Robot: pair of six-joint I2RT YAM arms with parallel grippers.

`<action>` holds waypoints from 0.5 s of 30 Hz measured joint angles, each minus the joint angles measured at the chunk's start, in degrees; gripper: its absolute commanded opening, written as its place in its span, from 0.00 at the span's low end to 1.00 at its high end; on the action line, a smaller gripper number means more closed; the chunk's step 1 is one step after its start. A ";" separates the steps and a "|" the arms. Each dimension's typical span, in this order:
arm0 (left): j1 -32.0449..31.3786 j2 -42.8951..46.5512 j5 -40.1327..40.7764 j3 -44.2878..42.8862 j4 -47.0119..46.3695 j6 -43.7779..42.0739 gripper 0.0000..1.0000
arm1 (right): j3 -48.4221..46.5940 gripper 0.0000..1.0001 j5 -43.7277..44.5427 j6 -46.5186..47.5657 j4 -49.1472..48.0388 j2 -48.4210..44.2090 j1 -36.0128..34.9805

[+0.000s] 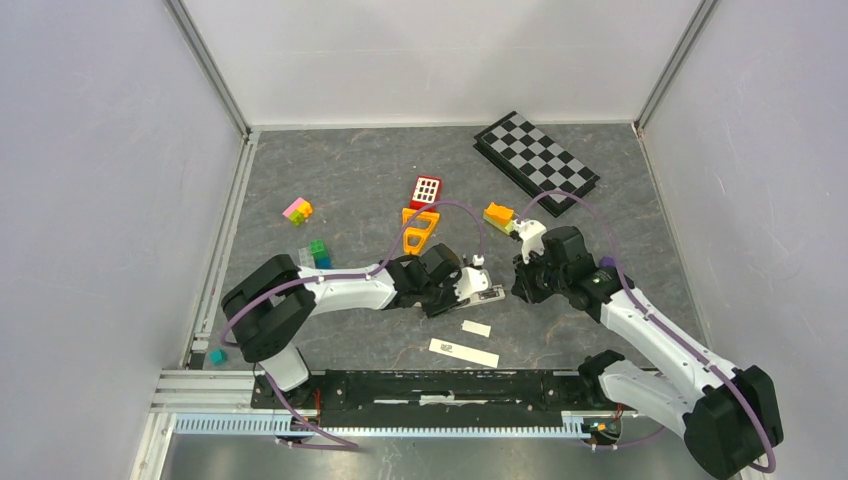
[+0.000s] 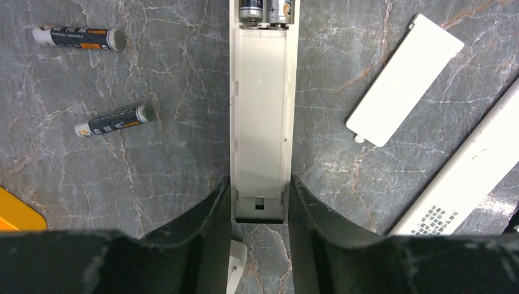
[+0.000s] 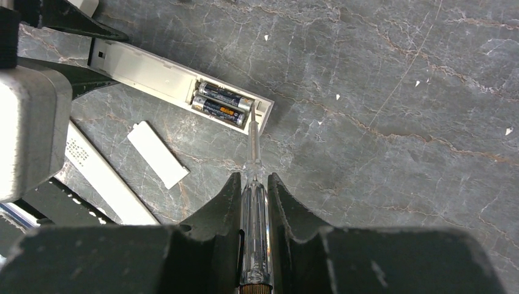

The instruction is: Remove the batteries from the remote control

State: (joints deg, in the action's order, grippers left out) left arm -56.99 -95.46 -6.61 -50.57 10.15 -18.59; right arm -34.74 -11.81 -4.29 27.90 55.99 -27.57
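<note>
- Clamping the remote (image 2: pixel 260 110) by its near end, my left gripper (image 2: pixel 258 182) has one finger pressed against each long side. The remote lies back-up on the grey table (image 2: pixel 183 153) and runs straight ahead from my fingertips.
- Its battery bay is uncovered, and two batteries (image 2: pixel 264 11) sit side by side at the far end of it, well ahead of my left fingers.
- Two loose batteries (image 2: pixel 114 120) lie on the table to the left of my left gripper, apart from each other and from the remote.
- The white battery cover (image 2: pixel 404 79) lies ahead and to the right of that gripper, with a second white remote (image 2: pixel 471 171) further right.
- My right gripper (image 3: pixel 254 180) is closed around the handle of a screwdriver (image 3: pixel 255 226), whose shaft points straight ahead from my fingertips.
- The screwdriver's tip is at the end of the two seated batteries, by the bay's end wall; whether it touches them I cannot tell.
</note>
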 measured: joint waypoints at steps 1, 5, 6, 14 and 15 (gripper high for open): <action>0.00 0.04 -0.02 0.00 0.11 0.00 0.08 | 0.00 0.00 -0.22 0.00 0.02 0.00 0.00; 0.00 0.17 0.00 0.00 0.74 -0.02 0.08 | 0.00 0.00 -1.16 0.02 0.09 0.00 0.22; 0.00 0.17 0.00 0.00 0.76 -0.02 0.08 | 0.00 0.00 -1.27 0.02 0.11 0.00 0.26; -0.02 0.24 0.00 0.00 1.05 -0.15 0.07 | -0.02 0.00 -1.49 -0.42 0.17 -0.04 0.28; -0.02 0.24 0.00 -0.04 1.14 -0.17 0.07 | -0.02 0.00 -1.51 -0.44 0.20 -0.09 0.28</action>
State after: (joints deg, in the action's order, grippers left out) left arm -57.01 -95.22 -6.61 -50.61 11.29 -18.76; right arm -34.76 -13.32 -4.73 28.10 55.90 -27.29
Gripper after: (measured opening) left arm 0.417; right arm 0.228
